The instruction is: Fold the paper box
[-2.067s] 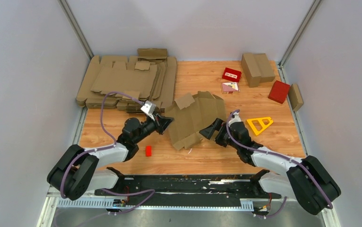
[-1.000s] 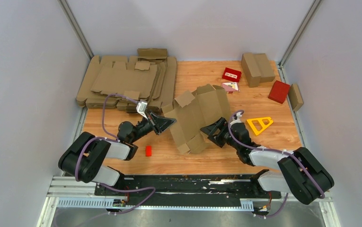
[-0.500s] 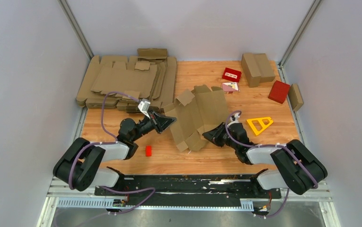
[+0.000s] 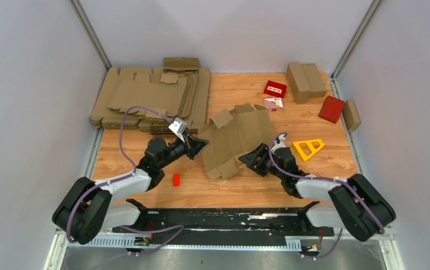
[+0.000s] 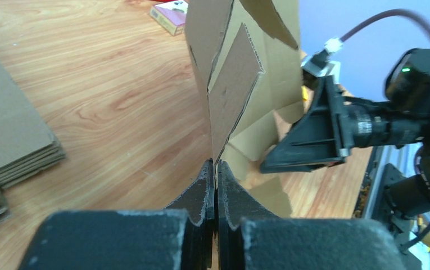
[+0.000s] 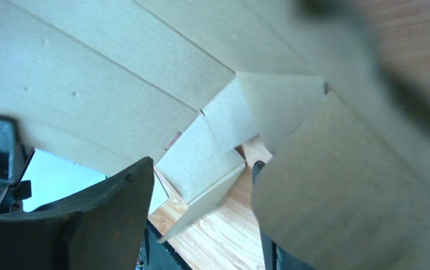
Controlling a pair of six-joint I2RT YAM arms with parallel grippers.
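Observation:
The paper box (image 4: 236, 138) is an unfolded brown cardboard blank, held tilted up off the wooden table mid-scene. My left gripper (image 4: 201, 144) is shut on its left edge; in the left wrist view the jaws (image 5: 216, 169) pinch the thin sheet (image 5: 240, 84), which rises upright ahead. My right gripper (image 4: 256, 158) is open at the blank's lower right edge. In the right wrist view its jaws (image 6: 201, 169) stand wide apart under the cardboard (image 6: 145, 56); a flap lies between them and a panel hides most of the right finger.
A stack of flat cardboard blanks (image 4: 150, 98) lies at the back left. Folded brown boxes (image 4: 305, 81) and red boxes (image 4: 275, 88) (image 4: 331, 108) sit at the back right. A yellow triangular frame (image 4: 308, 147) lies beside the right arm. A small red block (image 4: 176, 179) lies near the left arm.
The blank was lifted steeply, then lowered and tilted back. My right gripper stayed at its lower right edge. My left gripper kept its hold on the left edge.

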